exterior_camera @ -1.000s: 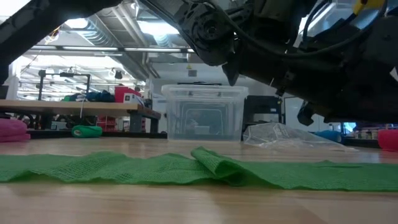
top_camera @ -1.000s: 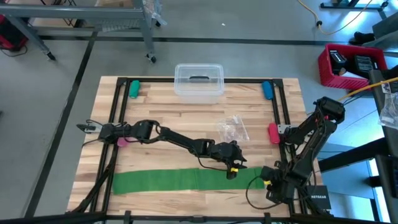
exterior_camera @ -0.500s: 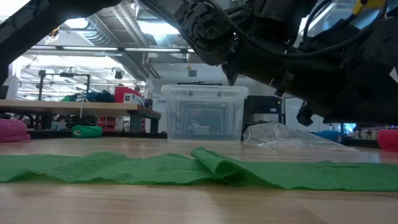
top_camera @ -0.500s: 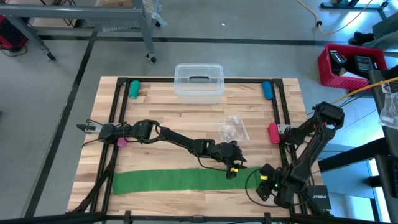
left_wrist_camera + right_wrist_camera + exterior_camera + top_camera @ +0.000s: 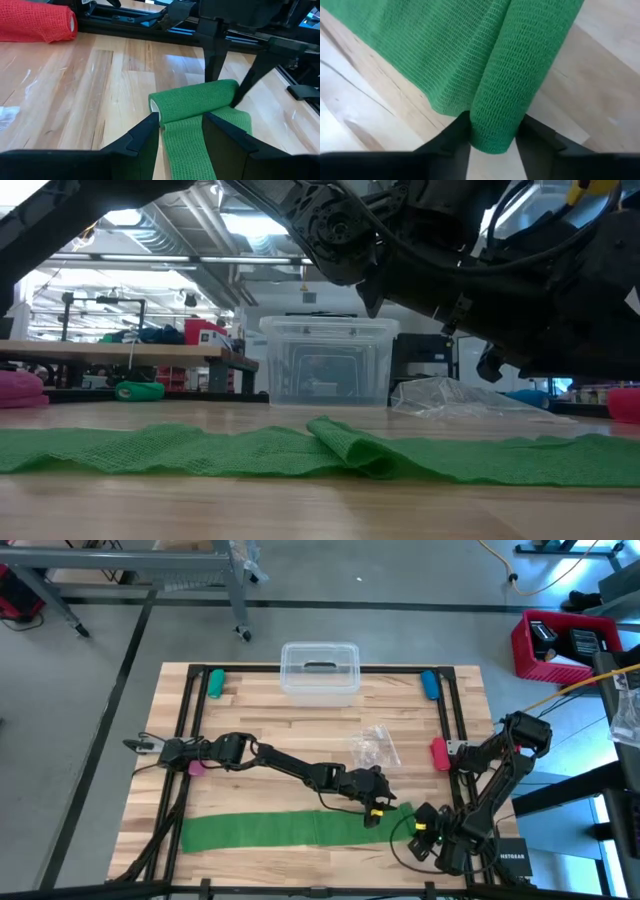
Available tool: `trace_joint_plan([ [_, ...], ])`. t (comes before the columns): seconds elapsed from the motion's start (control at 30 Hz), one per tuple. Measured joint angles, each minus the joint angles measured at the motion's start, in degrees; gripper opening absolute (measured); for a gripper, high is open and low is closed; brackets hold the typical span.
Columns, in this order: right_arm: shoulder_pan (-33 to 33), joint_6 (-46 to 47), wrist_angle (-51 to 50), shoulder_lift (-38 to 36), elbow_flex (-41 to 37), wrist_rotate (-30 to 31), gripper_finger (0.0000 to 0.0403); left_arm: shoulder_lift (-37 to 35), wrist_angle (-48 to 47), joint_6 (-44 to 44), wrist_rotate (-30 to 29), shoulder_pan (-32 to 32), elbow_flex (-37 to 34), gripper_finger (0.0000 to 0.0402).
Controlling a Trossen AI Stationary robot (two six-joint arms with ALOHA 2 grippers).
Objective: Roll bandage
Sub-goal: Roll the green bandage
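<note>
With the right hand (image 5: 492,142) clenched on the rolled end of the long bright green fabric bandage (image 5: 280,831) and the left hand (image 5: 180,131) released astride the strip, the roll should be turned slowly, edges aligned, fabric taut.

There is one long green bandage (image 5: 290,830). There is one clear box (image 5: 320,671) and one clear plastic bag (image 5: 375,747). There are two pink rolls (image 5: 439,753), one blue roll (image 5: 430,685) and one small green roll (image 5: 215,683). Two robot arms (image 5: 290,765) reach over one wooden table (image 5: 300,730).
</note>
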Motion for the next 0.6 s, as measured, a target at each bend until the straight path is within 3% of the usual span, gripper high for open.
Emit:
trace_joint_plan([
  [0.17, 0.0, -5.4, -0.3, 0.0, 0.3, 1.2, 0.0093, -2.4, -6.3, -3.0, 0.0, 0.0, 0.3, 0.0141],
  [0.3, -0.2, -11.4, -3.6, 0.1, 2.5, 3.5, 0.0091, -3.8, -10.0, -1.7, 0.7, 0.0, 0.5, 0.0141],
  [0.43, -0.1, -14.9, -8.8, 0.1, 4.4, 5.8, 0.0092, -3.5, -10.8, -3.3, 8.1, 0.5, 0.4, 0.0141],
  [0.6, -0.1, -19.4, -9.2, 0.1, 4.8, 6.3, 0.0093, -3.4, -9.9, -4.9, 8.3, 0.6, 0.4, 0.0141],
])
